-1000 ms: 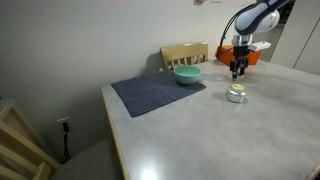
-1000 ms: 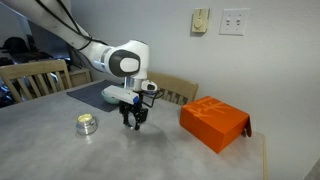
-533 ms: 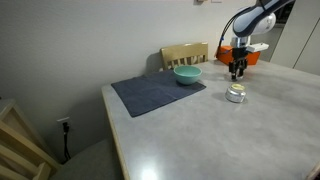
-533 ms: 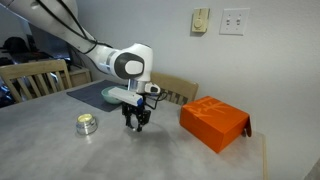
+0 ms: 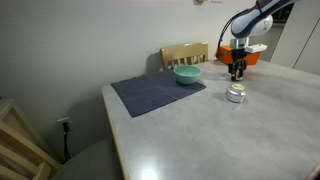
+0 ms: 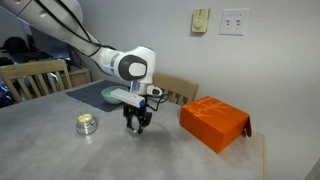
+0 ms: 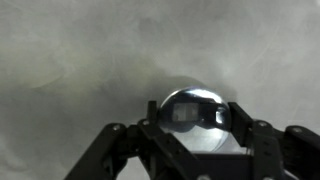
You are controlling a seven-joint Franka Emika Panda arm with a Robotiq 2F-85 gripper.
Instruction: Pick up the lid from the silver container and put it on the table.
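Observation:
The lid [image 7: 193,118] is a round shiny silver disc held between my gripper's [image 7: 190,135] two black fingers in the wrist view, close over the pale table [image 7: 70,60]. In both exterior views the gripper [image 6: 137,124] [image 5: 237,73] hangs low over the table [image 6: 60,155] [image 5: 200,130], apart from the silver container [image 6: 87,124] [image 5: 236,94]. The lid itself is too small to make out there. The container stands alone on the table top and shows a pale top.
An orange box [image 6: 214,122] lies close beside the gripper. A teal bowl [image 5: 187,74] sits on a dark blue-grey mat [image 5: 150,95]. Wooden chairs [image 5: 185,53] stand at the table's far edge.
The gripper has shifted only slightly, a little away from the container, still holding the lid low over the table.

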